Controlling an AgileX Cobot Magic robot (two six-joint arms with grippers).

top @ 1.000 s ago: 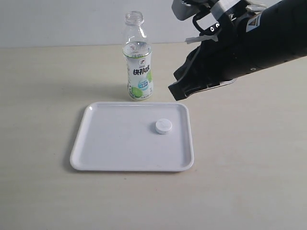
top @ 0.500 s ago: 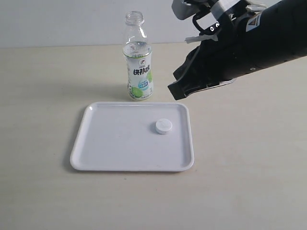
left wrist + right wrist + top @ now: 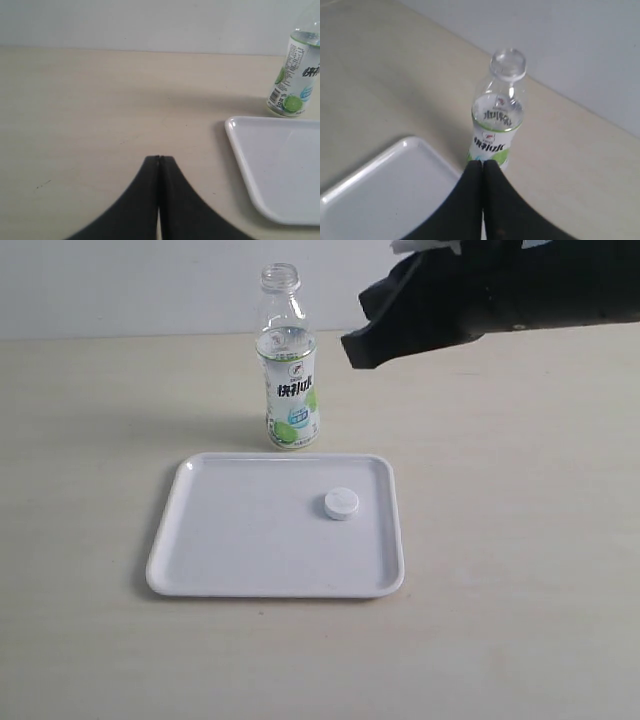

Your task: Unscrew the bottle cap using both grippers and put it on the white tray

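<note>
The small white bottle cap lies flat on the white tray, toward its right side. Behind the tray stands the clear bottle, upright, its neck open with no cap on it; it also shows in the left wrist view and the right wrist view. My right gripper hangs high at the upper right, to the right of the bottle and apart from it, jaws shut and empty. My left gripper is shut and empty over bare table, left of the tray; the exterior view does not show it.
A pale wall runs along the table's far edge behind the bottle. The tray's corner lies to the left of the right gripper in its wrist view.
The right arm has risen and drawn back toward the upper right, away from the tray. Cap, bottle and tray have not moved.
</note>
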